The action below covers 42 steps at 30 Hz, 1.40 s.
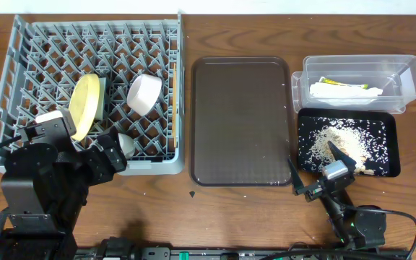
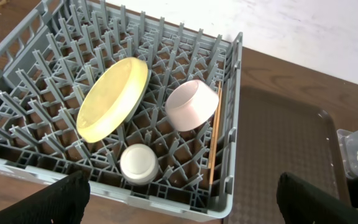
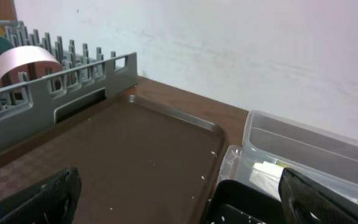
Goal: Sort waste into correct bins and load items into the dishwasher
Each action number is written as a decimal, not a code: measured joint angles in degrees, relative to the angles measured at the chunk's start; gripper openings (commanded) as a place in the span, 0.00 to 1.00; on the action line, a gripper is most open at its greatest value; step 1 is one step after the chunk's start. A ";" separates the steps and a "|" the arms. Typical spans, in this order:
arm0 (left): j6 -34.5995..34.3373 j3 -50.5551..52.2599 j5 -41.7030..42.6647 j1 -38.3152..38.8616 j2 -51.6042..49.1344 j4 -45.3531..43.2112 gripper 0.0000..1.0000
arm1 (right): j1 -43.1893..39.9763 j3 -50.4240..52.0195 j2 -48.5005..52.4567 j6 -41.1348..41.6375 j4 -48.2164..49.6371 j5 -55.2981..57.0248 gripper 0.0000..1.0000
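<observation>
The grey dish rack [image 1: 20,87] holds the yellow plate [image 1: 85,105] on edge, with the teal plate [image 1: 104,94] just behind it. It also holds the white bowl [image 1: 144,94] on its side, the small white cup [image 1: 126,143] and the chopsticks [image 1: 172,108] along its right wall. My left gripper [image 1: 114,153] is open and empty over the rack's front edge near the cup [image 2: 138,163]. The clear tub [image 1: 403,72] holds the wrapper [image 1: 338,81] and white paper [image 1: 341,94]. The black tray [image 1: 385,130] holds the rice scraps [image 1: 338,141]. My right gripper [image 1: 318,165] is open and empty at that tray's front left corner.
The brown serving tray [image 1: 240,119] lies between the rack and the bins, with a few rice grains on it [image 3: 123,149]. A white wall stands behind the table. Bare wooden table runs along the front edge.
</observation>
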<state>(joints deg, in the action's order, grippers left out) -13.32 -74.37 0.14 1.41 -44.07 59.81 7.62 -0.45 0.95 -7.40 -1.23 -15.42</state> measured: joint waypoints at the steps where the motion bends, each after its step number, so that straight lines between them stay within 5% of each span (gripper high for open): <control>1: 0.00 0.00 0.00 0.00 0.00 -0.02 0.96 | 0.00 0.00 -0.04 -0.09 -0.31 0.00 0.99; 28: 0.20 1.01 -2.73 0.00 1.07 -1.62 0.96 | 0.00 0.02 -0.11 -0.44 -1.46 0.04 0.99; 31: 0.24 6.71 -4.48 0.00 4.61 -9.33 0.96 | 0.00 0.02 -0.11 -0.44 -1.46 0.04 0.99; 35: 0.24 27.41 -5.44 0.00 13.42 -31.63 0.96 | 0.00 0.02 -0.11 -0.44 -1.44 0.09 0.99; 42: 0.24 50.36 -5.20 0.00 26.27 -50.40 0.96 | 0.00 0.02 -0.13 -0.44 -1.46 0.09 0.99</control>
<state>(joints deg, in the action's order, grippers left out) -13.08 -24.01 -5.06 1.41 -17.80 9.41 7.62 -0.43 0.82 -7.84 -2.70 -15.33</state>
